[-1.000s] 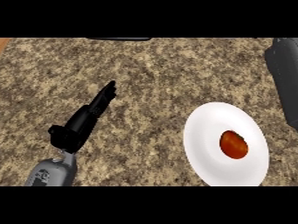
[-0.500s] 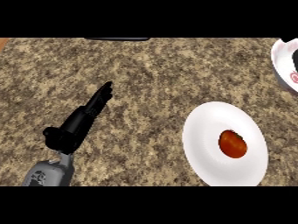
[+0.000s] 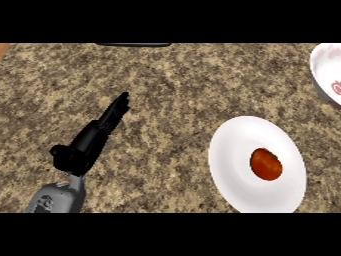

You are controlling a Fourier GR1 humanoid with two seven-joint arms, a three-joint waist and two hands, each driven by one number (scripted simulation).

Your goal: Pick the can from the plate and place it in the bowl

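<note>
The can [image 3: 266,164], seen from above as a red-brown round, sits a little right of centre on the white plate [image 3: 232,160], with nothing of mine touching it. The plate lies on the speckled worktop [image 3: 180,85] at the lower right, its lower rim at the view's edge. The white bowl [image 3: 328,75] is at the upper right corner, cut off by the frame, with a small dark tip at its right edge that I cannot identify. My left hand [image 3: 99,131] is well to the left of the plate, fingers [image 3: 118,106] straight and together, holding nothing, pointing up and right. Bare worktop lies between it and the plate.
</note>
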